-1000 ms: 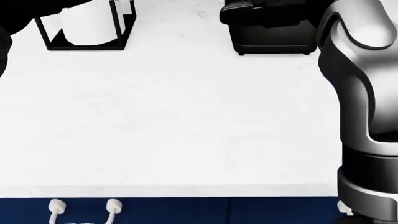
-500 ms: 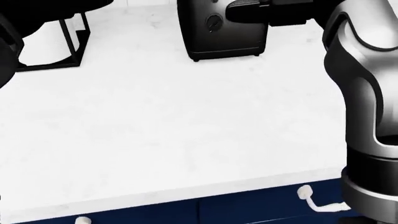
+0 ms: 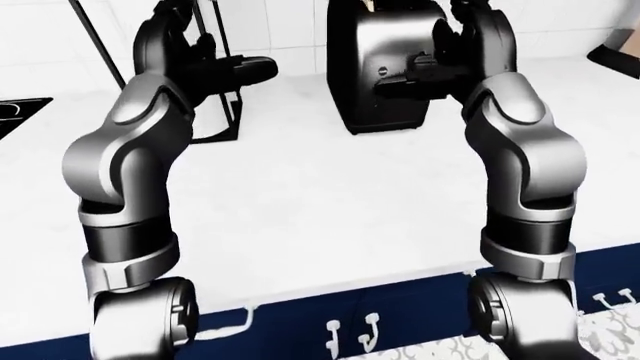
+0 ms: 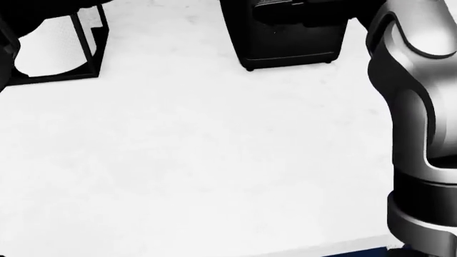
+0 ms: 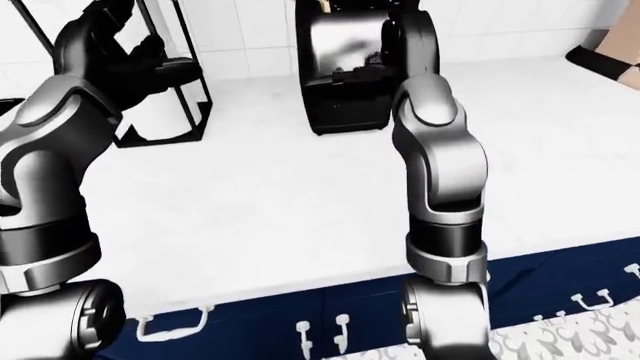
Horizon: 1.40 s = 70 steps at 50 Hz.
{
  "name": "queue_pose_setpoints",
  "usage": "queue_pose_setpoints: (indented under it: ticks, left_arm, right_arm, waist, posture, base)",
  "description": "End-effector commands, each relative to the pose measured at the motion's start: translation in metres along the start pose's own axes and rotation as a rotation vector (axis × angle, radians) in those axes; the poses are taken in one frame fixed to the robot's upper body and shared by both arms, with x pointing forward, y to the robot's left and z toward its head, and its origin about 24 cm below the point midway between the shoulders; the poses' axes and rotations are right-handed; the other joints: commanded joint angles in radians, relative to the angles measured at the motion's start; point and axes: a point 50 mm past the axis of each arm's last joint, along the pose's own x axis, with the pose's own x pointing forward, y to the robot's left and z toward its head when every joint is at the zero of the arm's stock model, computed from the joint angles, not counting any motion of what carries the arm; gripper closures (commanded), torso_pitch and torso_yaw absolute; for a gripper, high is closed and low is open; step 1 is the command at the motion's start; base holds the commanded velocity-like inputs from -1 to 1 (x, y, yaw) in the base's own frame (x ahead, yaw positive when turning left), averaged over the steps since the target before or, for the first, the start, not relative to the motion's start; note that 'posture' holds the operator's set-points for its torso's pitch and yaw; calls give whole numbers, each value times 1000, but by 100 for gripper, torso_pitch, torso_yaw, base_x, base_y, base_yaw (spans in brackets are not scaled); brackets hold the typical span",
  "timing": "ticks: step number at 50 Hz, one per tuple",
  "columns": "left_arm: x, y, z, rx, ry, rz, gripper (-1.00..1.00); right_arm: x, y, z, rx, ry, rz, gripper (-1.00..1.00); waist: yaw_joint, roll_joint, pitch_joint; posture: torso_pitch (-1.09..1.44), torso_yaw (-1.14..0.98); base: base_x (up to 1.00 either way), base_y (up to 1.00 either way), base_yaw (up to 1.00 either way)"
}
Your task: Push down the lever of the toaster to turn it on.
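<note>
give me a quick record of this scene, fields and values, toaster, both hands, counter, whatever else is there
toaster: black, standing on the counter at the top of the left-eye view
right hand: raised in front of the toaster, not touching it; grip unclear
left hand: raised, off to the toaster's left, holding nothing
wire stand: black, left of the toaster
counter: white
cabinets: dark blue, white handles

No legible writing in the kitchen scene

The black toaster carries a small round mark on its face, just left of the robot's right hand in the left-eye view, but it is too small and blurred to read as a word, brand or number. Nothing readable shows on the white counter below the toaster, on the tiled wall beside it, or on the blue cabinet fronts.
</note>
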Motion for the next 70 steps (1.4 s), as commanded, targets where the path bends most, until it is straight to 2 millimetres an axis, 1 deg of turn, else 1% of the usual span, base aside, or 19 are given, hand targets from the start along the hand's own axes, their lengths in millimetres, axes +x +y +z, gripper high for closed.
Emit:
queue_pose_setpoints:
  ticks: [1,2,4,6,12,14,21,23,26,30,45,56,60,63,66,69,70]
  left_arm:
    - [-2,-1,17,-2,-73,0,-100]
    - [-2,-1,16,-1,-73,1,-100]
    - [-1,-1,16,-1,-74,1,-100]
    - [-2,0,16,-4,-76,4,-100]
    - [-2,0,18,-8,-84,5,-100]
    - [-2,-1,18,-10,-85,5,-100]
    - [-1,-1,18,-17,-79,0,-100]
    - [-1,-1,17,-16,-71,-1,-100]
    - [-1,-1,18,-20,-70,1,-100]
    - [0,-1,17,-21,-70,1,-100]
    - [0,-1,17,-23,-67,-4,-100]
    - [0,-1,16,-28,-76,-2,-100]
    - [0,-2,16,-26,-71,-6,-100]
    - [-1,-3,17,-26,-76,-10,-100]
    - [-1,-2,17,-27,-79,-10,-100]
    - [-1,-3,18,-24,-86,-10,-100]
    - [-1,-3,19,-29,-93,-13,-100]
  right_arm:
    - [-1,2,16,-1,-69,13,-100]
    - [-1,2,16,0,-71,12,-100]
    - [0,1,15,0,-72,12,-100]
    - [0,2,16,0,-73,14,-100]
    - [-1,2,16,-2,-73,19,-100]
    - [0,2,16,-1,-73,19,-100]
    - [-1,2,16,-1,-77,19,-100]
    - [0,2,16,-1,-76,19,-100]
    - [-1,2,17,0,-77,20,-100]
    - [-1,2,17,-1,-77,22,-100]
    - [3,2,11,4,-73,22,-100]
    - [5,1,6,2,-64,16,-100]
    - [10,-1,-1,5,-44,10,-100]
    - [15,-2,-12,-2,-26,6,-100]
    - [16,-4,-14,0,-22,-4,-100]
    - [17,-5,-18,-2,-15,-9,-100]
    - [19,-6,-24,-4,-7,-13,-100]
  waist:
    - [1,-8,-21]
    - [3,-6,-29]
    - [7,-17,-39]
    - [11,-28,-41]
    - [20,-28,-49]
    - [20,-26,-43]
    - [20,-21,-44]
    - [20,-22,-48]
    - [20,-21,-61]
    - [19,-21,-82]
    - [19,-23,-175]
    - [19,-16,-268]
    - [19,-16,-292]
    - [20,-17,-312]
    - [21,-18,-330]
    - [24,-19,-344]
    - [25,-18,-347]
  posture:
    - [0,0]
    - [0,0]
    - [0,0]
    - [0,0]
    - [0,0]
    - [0,0]
    - [0,0]
    - [-2,0]
    - [-5,0]
    - [-9,0]
    - [-24,0]
    - [-33,0]
    - [-35,0]
    - [-38,0]
    - [-41,0]
    - [-43,0]
    - [-43,0]
  base:
    - [0,0,0]
    - [0,0,0]
    - [0,0,0]
    - [0,0,0]
    - [0,0,0]
    - [0,0,0]
    - [0,0,0]
    - [0,0,0]
    - [0,0,0]
    - [0,0,0]
    - [0,0,0]
    - [0,0,0]
    - [0,0,0]
    - [0,0,0]
    - [0,0,0]
    - [0,0,0]
    - [0,0,0]
